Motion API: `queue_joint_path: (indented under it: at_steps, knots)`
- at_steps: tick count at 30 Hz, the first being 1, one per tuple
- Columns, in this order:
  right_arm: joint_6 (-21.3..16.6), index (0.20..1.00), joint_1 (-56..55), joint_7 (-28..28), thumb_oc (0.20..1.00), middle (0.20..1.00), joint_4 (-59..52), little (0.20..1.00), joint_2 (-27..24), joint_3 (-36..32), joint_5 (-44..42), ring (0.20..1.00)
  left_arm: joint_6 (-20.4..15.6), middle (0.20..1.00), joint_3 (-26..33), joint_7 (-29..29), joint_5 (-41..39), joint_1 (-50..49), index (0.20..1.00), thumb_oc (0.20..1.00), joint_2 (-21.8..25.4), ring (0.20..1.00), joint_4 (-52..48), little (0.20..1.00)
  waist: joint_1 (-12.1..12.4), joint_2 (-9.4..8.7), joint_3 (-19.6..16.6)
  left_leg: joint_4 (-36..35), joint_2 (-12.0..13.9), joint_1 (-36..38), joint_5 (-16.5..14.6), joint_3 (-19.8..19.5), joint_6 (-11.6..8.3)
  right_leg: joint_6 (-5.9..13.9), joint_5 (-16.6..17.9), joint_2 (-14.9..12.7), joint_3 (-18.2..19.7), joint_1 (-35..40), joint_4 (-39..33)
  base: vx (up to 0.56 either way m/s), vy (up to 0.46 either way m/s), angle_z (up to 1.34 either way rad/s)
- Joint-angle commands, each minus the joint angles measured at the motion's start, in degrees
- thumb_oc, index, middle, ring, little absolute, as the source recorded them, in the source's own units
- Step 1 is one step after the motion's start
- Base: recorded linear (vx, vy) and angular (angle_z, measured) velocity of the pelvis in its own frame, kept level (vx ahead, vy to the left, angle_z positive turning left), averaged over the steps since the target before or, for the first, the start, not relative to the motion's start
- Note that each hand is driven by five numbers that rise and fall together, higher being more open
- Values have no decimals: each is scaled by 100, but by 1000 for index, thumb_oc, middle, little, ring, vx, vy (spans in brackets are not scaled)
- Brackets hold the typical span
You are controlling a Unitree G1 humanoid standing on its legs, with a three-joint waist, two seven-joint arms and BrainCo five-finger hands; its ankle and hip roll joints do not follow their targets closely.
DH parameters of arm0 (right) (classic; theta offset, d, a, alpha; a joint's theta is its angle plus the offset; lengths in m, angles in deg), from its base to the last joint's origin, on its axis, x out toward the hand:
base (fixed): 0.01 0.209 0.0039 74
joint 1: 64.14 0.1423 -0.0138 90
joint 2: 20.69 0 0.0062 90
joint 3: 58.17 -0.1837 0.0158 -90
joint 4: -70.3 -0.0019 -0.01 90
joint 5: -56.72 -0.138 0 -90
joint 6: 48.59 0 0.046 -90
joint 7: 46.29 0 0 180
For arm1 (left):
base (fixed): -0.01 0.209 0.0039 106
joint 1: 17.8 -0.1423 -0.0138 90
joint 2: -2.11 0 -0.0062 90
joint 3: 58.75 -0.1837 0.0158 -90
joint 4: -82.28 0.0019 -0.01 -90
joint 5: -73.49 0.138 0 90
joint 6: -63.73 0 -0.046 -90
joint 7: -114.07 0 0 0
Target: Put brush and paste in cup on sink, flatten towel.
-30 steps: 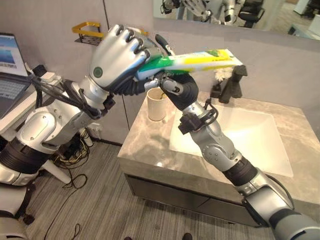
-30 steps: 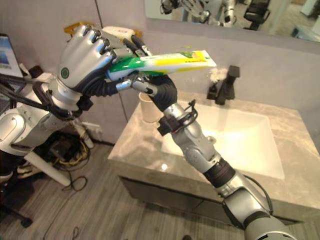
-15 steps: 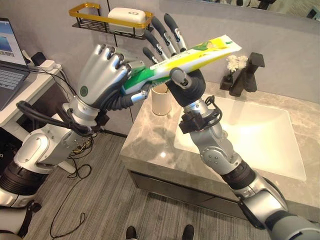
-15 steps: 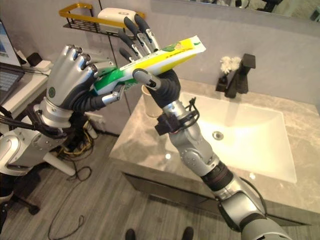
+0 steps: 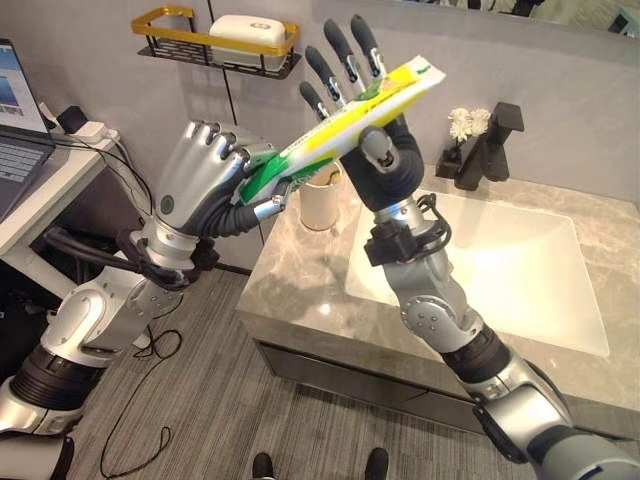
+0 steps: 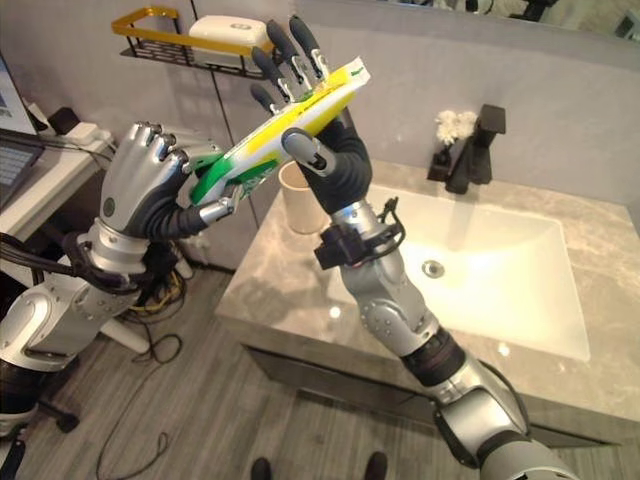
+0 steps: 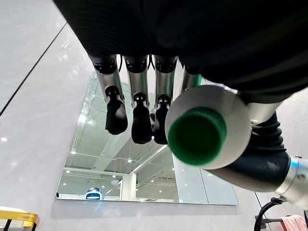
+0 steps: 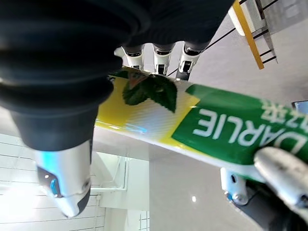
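— Where's the paste (image 5: 345,125)?
— In the air over the counter's (image 5: 300,290) left end, above the cup (image 5: 320,203), green cap end low, tilted steeper than half a second ago.
— Left hand (image 5: 205,180)?
— Curled round the cap end, lower than before.
— Right hand (image 5: 385,150)?
— Fingers (image 5: 340,55) straight behind the tube, thumb open in front; it has risen.
— Anything else?
— Sink (image 5: 500,275) and tap (image 5: 487,147) to the right, soap shelf (image 5: 215,40) on the wall. Whole view has shifted a little.
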Motion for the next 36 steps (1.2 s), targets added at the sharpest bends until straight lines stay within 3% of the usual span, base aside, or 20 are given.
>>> queue_joint_path:
  at_steps: [1,2,13,14,15,16,21,22,23,24,27,30,31,35,36]
  knots:
    - [-408,564,196,-4,564,564,-567,564,190,-359,105,564,121,200,202,71,-336,221,200,200,296,200,-77,200,-24,-405,-164,33,-137,-200,187,-37,-5,582,-21,-645,54,423,5,0,0,0]
    - [-403,200,194,8,200,200,-565,200,198,-357,105,200,116,200,189,64,-345,221,200,200,276,200,-78,200,-25,-411,-164,33,-129,-197,188,-34,-7,579,-24,-639,60,420,5,0,0,0]
    - [-337,200,60,174,200,200,-457,200,195,-304,215,200,166,200,150,77,-432,222,200,200,86,200,-130,200,-70,-453,-175,33,-85,-141,172,33,-1,564,-38,-591,130,407,5,0,0,0]
    - [-352,200,27,252,200,200,-438,200,209,-350,270,200,174,429,194,108,-462,174,429,429,17,429,-176,429,-70,-458,-171,33,-88,-135,167,34,4,565,-36,-591,138,407,5,0,0,0]
    - [-352,200,-3,339,200,200,-443,200,215,-375,351,200,188,834,247,108,-513,97,834,834,-50,834,-231,834,-70,-457,-169,33,-93,-127,162,36,10,564,-38,-591,148,410,5,0,0,0]
    - [-350,200,-5,343,200,200,-446,200,215,-370,355,200,190,1000,256,104,-513,86,1000,1000,-51,1000,-238,1000,-72,-455,-170,33,-93,-126,162,37,10,564,-38,-591,149,410,5,0,0,0]
    - [-356,200,-61,546,200,200,-440,200,204,-495,561,200,219,1000,384,108,-663,-52,1000,1000,-153,1000,-362,1000,-63,-451,-158,33,-101,-130,159,27,19,566,-38,-595,141,416,5,0,0,0]
    - [-347,200,-146,769,200,200,-445,200,136,-753,839,200,163,1000,601,73,-981,-431,1000,1000,-346,1000,-586,1000,-14,-460,-125,33,-114,-112,117,5,23,575,-66,-604,120,453,5,0,0,0]
    - [-350,200,-70,1104,200,200,-469,200,-80,-1151,1201,200,-13,1000,1270,-24,-1610,-1405,1000,1000,-429,1000,-1122,1000,125,-461,-81,33,-160,-170,141,-49,63,576,-29,-646,79,436,5,3,31,-1]
    - [-345,200,-68,1115,200,200,-474,200,-69,-1126,1208,200,-6,1000,1338,-51,-1633,-1477,1000,1000,-434,1000,-1177,1000,102,-456,-93,33,-163,-176,145,-47,66,577,-25,-649,82,429,5,-16,37,-6]
    - [-429,200,288,1425,200,200,-475,200,-658,-1581,1492,200,-365,1000,2051,-170,-2645,-2633,1000,1000,-559,1000,-1428,1000,308,-498,-21,33,-230,-277,162,-156,91,596,-6,-698,-17,437,5,-13,21,8]
    - [-522,200,572,1548,200,200,-493,200,-1242,-1928,1643,200,-679,1000,2366,-782,-3869,-3494,1000,1000,-739,1000,-1511,1000,478,-506,45,33,-308,-349,134,-253,122,638,-20,-742,-95,450,5,-5,26,13]
    - [-594,200,778,1649,200,200,-431,200,-1464,-2090,1672,200,-714,1000,2472,-1235,-4601,-3972,1000,1000,-822,1000,-1512,1000,600,-511,98,33,-341,-409,140,-287,144,661,6,-776,-131,428,5,-20,32,15]
    - [-656,200,835,1707,200,200,-401,200,-1703,-2234,1662,200,-635,1000,2626,-1619,-5101,-4505,1000,1000,-934,1000,-1380,1000,712,-522,142,33,-379,-494,186,-330,168,671,62,-815,-179,389,5,-16,17,9]
    - [-689,200,727,1697,200,200,-468,200,-2030,-2447,1696,200,-504,1000,2624,-1949,-5554,-4986,1000,1000,-1111,1000,-998,1000,857,-538,206,33,-410,-573,181,-431,158,699,41,-840,-307,411,5,-13,-12,6]
